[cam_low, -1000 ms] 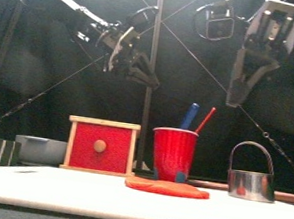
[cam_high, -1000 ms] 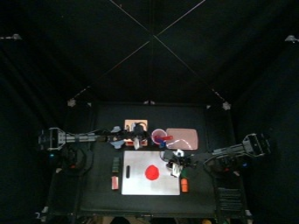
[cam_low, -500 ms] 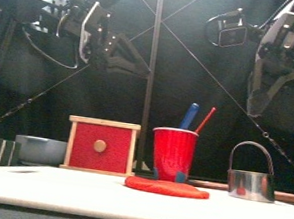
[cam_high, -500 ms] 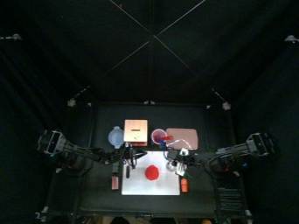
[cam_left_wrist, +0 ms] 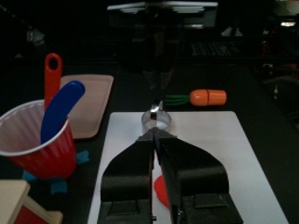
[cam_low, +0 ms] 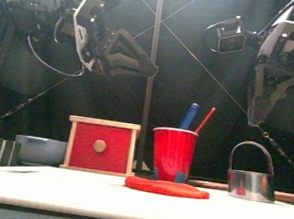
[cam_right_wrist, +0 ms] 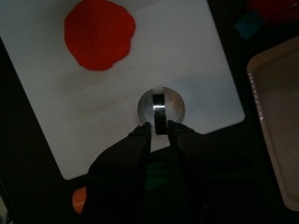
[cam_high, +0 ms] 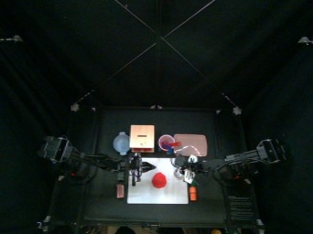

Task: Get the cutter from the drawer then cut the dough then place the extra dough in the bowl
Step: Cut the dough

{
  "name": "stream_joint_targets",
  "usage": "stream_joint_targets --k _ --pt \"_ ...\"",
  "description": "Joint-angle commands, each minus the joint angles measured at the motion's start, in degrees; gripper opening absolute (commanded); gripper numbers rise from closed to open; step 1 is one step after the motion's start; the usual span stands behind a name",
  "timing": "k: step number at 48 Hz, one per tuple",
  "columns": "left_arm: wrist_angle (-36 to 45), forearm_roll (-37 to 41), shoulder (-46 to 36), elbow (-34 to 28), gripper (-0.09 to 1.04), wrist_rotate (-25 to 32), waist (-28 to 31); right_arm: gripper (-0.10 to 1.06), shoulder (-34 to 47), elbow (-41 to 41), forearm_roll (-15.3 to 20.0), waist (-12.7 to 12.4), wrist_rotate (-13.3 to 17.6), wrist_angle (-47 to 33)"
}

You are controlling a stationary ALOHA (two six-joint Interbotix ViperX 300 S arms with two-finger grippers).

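Picture the white cutting board (cam_high: 156, 196) from above as a clock face, with 12 o'clock toward the back curtain. The left fingers (cam_left_wrist: 156, 133) are hanging in the air over the board's back part, partly open and empty. A blue-grey bowl (cam_low: 40, 150) is sitting at 10 o'clock. Just beside it, at 11, a pale wooden box (cam_low: 102, 144) is showing its red drawer front. A red cup (cam_low: 174, 152) is standing at 12, holding a blue knife (cam_low: 190, 115) and a red knife (cam_low: 205, 119). The flat red dough (cam_low: 168, 188) is lying whole at the board's middle. A pink tray (cam_high: 196, 146) is lying at 1 o'clock. The round metal cutter (cam_low: 251, 185) is standing on the board at its 3 o'clock edge, wire handle up, apart from the dough. The right fingers (cam_right_wrist: 158, 129) are hovering high above the cutter, partly open and empty. A toy carrot (cam_left_wrist: 208, 96) is lying off the board at 4 o'clock.
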Motion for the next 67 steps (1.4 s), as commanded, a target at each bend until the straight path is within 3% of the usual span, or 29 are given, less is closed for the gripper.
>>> stream_joint_targets --k 1,8,26,39,47,60,67 --pt "-0.4 0.7 0.1 -1.2 0.46 -0.1 0.8 0.65 0.0 -0.5 -0.2 -0.2 -0.2 -0.9" --pt "-0.4 1.0 0.7 -1.3 0.46 0.1 0.7 0.68 0.9 -0.6 -0.8 -0.4 -0.3 -2.0" --pt "-0.4 1.1 0.4 0.2 0.46 0.1 1.0 0.92 1.8 -0.5 -1.1 -0.5 0.2 -2.3" --pt "-0.7 1.1 -1.7 2.4 0.46 0.2 1.6 0.92 8.0 -0.6 -1.4 -2.5 -0.3 -2.4" --pt "-0.7 1.1 -2.9 4.0 0.46 0.0 1.8 0.87 11.0 -1.5 -1.7 -2.8 -0.4 -2.7" --pt "-0.7 0.3 -2.4 5.6 0.46 -0.2 1.5 0.55 10.5 -4.4 0.0 -2.1 -0.3 -0.4" --pt "-0.7 0.2 -1.6 5.7 0.46 -0.2 1.6 0.5 10.5 -6.4 0.7 -1.6 -0.4 1.6"
